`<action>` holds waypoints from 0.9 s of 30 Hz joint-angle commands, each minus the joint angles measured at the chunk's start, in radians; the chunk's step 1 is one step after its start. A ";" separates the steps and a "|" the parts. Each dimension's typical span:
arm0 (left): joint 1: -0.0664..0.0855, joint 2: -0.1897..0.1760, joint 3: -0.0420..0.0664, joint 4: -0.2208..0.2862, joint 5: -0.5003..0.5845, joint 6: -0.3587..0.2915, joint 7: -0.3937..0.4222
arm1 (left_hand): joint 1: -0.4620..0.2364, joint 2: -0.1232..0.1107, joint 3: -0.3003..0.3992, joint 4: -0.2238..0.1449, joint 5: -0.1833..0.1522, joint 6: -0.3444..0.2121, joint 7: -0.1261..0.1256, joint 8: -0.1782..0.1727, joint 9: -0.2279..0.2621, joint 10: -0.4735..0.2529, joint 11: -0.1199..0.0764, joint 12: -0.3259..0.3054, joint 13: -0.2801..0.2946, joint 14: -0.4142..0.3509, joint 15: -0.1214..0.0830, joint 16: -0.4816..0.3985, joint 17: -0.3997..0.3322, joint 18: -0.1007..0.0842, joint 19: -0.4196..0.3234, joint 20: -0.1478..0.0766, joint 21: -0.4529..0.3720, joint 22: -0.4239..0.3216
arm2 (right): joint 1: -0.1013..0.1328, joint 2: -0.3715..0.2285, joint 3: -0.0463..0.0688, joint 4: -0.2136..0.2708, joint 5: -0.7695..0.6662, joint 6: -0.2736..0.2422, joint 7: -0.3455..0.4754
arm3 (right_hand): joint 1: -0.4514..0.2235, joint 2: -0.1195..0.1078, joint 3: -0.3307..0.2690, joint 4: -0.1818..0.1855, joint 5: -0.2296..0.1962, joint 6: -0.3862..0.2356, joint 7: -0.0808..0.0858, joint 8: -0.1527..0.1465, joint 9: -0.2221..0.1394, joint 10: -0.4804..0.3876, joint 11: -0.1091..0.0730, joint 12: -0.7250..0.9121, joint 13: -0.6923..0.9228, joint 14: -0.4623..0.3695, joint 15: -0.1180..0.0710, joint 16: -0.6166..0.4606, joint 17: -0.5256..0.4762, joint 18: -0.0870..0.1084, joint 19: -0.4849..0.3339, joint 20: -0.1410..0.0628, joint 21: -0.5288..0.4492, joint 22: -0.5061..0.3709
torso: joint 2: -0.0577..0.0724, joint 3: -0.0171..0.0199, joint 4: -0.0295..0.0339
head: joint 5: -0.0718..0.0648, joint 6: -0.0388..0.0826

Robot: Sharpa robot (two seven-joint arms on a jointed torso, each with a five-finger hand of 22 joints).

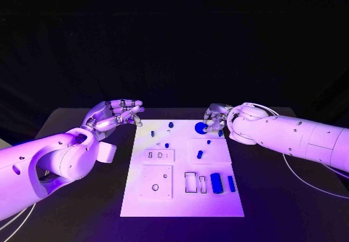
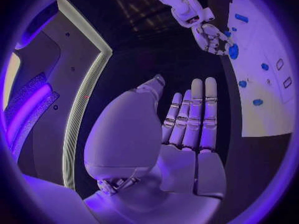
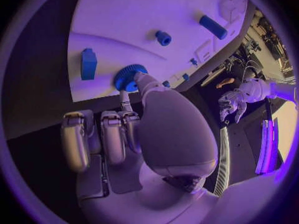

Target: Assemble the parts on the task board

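The white task board (image 1: 182, 201) lies in the middle of the black table. A round blue gear (image 1: 200, 127) sits near its far right corner. My right hand (image 1: 217, 120) is at that corner; in the right wrist view its thumb and one finger pinch the gear (image 3: 126, 77) at the rim while the other fingers curl in. My left hand (image 1: 116, 115) hovers off the board's far left corner, fingers stretched out (image 2: 187, 119) and holding nothing. A blue cylinder (image 1: 215, 180) and a blue bar (image 1: 231, 183) lie at the board's near right.
Several small blue pieces (image 1: 199, 155) are scattered over the far half of the board. Rectangular slots (image 1: 190, 182) and an oval hole (image 1: 155, 187) sit in the near half. Thin cables (image 1: 294, 164) run over the table on the right.
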 commanded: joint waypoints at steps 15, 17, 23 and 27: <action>0.001 0.006 0.001 -0.008 0.003 0.015 0.004 | -0.002 0.006 -0.002 0.006 -0.004 -0.004 0.044 0.000 0.000 0.000 0.003 -0.004 0.001 -0.005 0.000 0.006 0.002 0.018 -0.007 0.000 0.004 0.001 | -0.005 0.018 -0.002 0.002 -0.038 -0.024 0.003 | -0.043 -0.025 -0.035 0.049 -0.002 -0.015 0.001 -0.014 -0.005 0.072 0.005 -0.010 0.225 0.095 0.006 0.003 0.228 -0.013 0.083 0.002 0.005 0.234 | 0.000 -0.0002 0.0007 | 0.002 0.000; 0.001 0.006 0.001 -0.009 0.003 0.015 0.004 | -0.002 0.006 -0.002 0.006 -0.004 -0.004 0.044 0.000 0.000 0.000 0.003 -0.004 0.001 -0.005 0.000 0.006 0.002 0.018 -0.007 0.000 0.004 0.001 | -0.005 0.019 -0.002 0.002 -0.038 -0.026 0.003 | -0.043 -0.025 -0.035 0.049 -0.002 -0.015 0.001 -0.014 -0.005 0.072 0.005 -0.010 0.225 0.095 0.006 0.003 0.228 -0.013 0.083 0.002 0.005 0.234 | 0.000 -0.0006 0.0008 | 0.003 0.000; 0.001 0.007 0.001 -0.011 0.003 0.016 0.004 | -0.002 0.008 -0.002 0.006 -0.004 -0.003 0.043 0.001 0.000 0.001 0.002 -0.003 0.001 -0.007 -0.001 0.010 0.002 0.019 -0.013 0.000 0.011 0.006 | -0.005 0.024 -0.002 -0.004 -0.039 -0.023 -0.002 | -0.039 -0.011 -0.031 0.051 0.011 -0.004 -0.002 -0.008 -0.003 0.075 0.003 -0.007 0.229 0.095 0.004 0.003 0.229 -0.014 0.086 0.002 0.008 0.238 | 0.001 -0.0004 0.0009 | 0.003 0.000; 0.001 0.007 0.001 -0.012 0.003 0.016 0.003 | -0.002 0.008 -0.002 0.006 -0.004 -0.003 0.043 0.001 0.000 0.001 0.002 -0.003 0.001 -0.007 -0.001 0.010 0.002 0.019 -0.013 0.000 0.011 0.006 | -0.005 0.028 -0.002 -0.009 -0.042 -0.021 -0.011 | -0.030 0.001 -0.018 0.049 0.012 0.006 -0.004 -0.004 -0.002 0.078 0.000 -0.005 0.231 0.095 0.002 0.003 0.229 -0.014 0.086 0.000 0.009 0.239 | 0.002 -0.0003 0.0001 | 0.002 -0.001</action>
